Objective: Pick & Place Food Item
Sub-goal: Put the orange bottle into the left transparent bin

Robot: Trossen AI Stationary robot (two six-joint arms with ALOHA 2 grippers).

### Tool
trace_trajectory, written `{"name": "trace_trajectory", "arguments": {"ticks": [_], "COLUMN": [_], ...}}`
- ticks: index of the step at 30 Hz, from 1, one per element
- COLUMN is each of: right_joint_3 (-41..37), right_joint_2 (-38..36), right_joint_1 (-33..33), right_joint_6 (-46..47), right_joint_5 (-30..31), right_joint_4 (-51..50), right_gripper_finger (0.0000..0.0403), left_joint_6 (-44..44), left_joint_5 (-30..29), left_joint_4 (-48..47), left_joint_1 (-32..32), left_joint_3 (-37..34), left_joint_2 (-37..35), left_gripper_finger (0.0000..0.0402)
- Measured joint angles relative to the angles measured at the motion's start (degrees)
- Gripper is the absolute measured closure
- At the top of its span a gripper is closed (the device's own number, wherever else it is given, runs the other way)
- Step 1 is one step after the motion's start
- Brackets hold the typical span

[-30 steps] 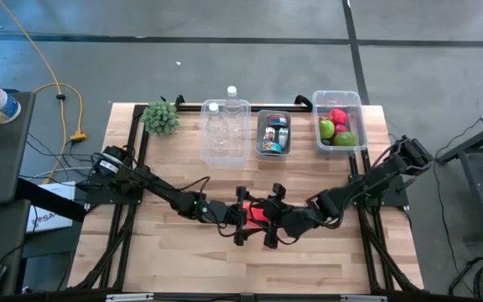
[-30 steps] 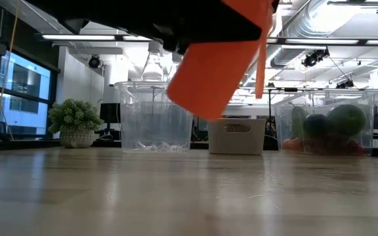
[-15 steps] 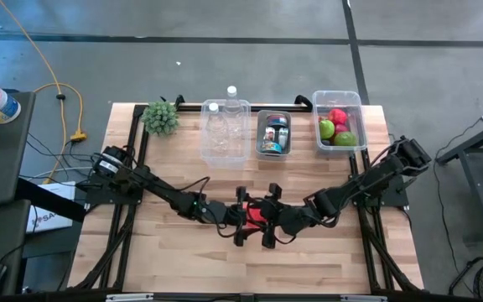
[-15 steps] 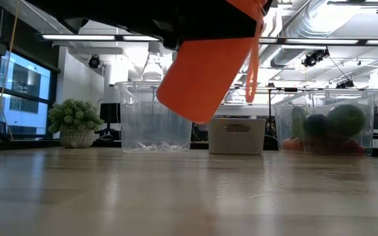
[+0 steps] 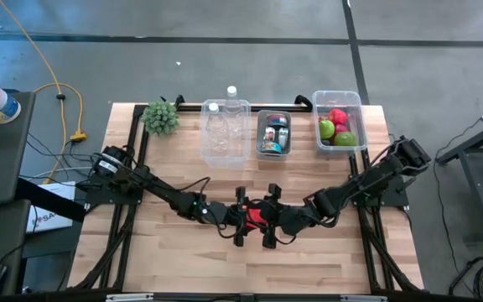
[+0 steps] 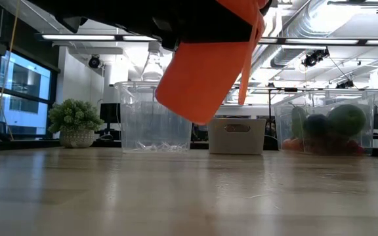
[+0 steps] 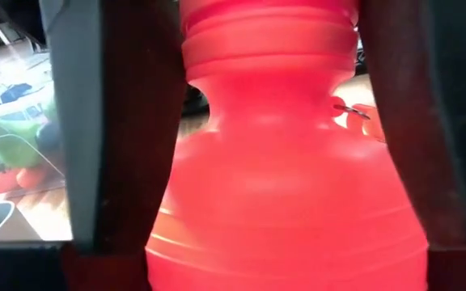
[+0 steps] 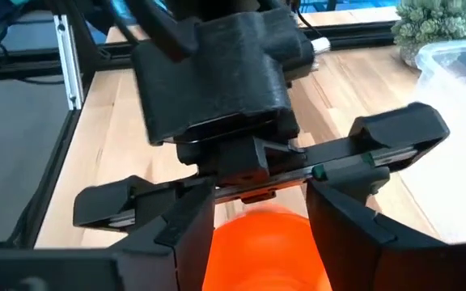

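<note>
A red-orange plastic bottle (image 5: 257,215) hangs above the middle of the table between my two grippers. My left gripper (image 5: 243,216) reaches it from the table's left, and its dark fingers (image 7: 128,121) stand against the bottle's (image 7: 281,186) two sides. My right gripper (image 5: 269,216) comes from the table's right and is opening around the bottle. The low view has the bottle (image 6: 202,72) tilted and clear of the tabletop, a thin orange strip (image 6: 248,65) dangling beside it. My left gripper pinches the bottle's wide body (image 7: 176,234), just before its narrow waist, between its two fingers. The fingers lie about level, coming from the table's left. The bottle is clear of the table. My right gripper is opening around the bottle (image 8: 261,246) from the table's right, slanting slightly down; its own body and the left hand hide the place of contact.
Along the far edge stand a small plant (image 5: 160,117), a clear bin (image 5: 225,134) with two water bottles in it, a grey bin with cans (image 5: 273,134) and a clear bin of fruit (image 5: 340,122). Bare wood lies on the near half.
Both hands have kept their place. In the low view the bottle's lower end has swung a little toward the plant's side, and the dangling strip has shifted with it.
</note>
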Motion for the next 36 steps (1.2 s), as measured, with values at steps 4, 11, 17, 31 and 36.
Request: {"name": "trace_trajectory", "arguments": {"ticks": [4, 11, 17, 31, 36], "right_joint_3": [0.0, 0.0, 0.0, -0.2, 0.0], "right_joint_2": [-0.7, -3.3, -4.2, -4.3, -4.6], "right_joint_1": [0.8, 2.9, 2.9, 2.9, 3.1], "right_joint_6": [-3.0, -6.3, -8.0, -8.9, -16.4], "right_joint_5": [0.2, 2.8, 2.8, 0.7, 0.6], "right_joint_4": [0.2, 0.5, 3.7, 9.0, 14.0], "right_gripper_finger": [0.0208, 0.0201, 0.02, 0.013, 0.0097], "left_joint_6": [-1.8, -3.0, -3.9, -5.7, -5.9], "left_joint_5": [0.3, 0.2, 0.0, 0.5, 2.3], "left_joint_4": [0.0, -1.5, -4.1, -5.2, -6.1], "left_joint_1": [-0.2, -1.5, -2.5, -3.0, -3.0], "left_joint_3": [0.2, 0.3, 0.2, 0.1, -0.1], "left_joint_2": [0.0, -1.5, -3.9, -4.1, -4.0], "left_gripper_finger": [0.0158, 0.0158, 0.0158, 0.0159, 0.0159]}}
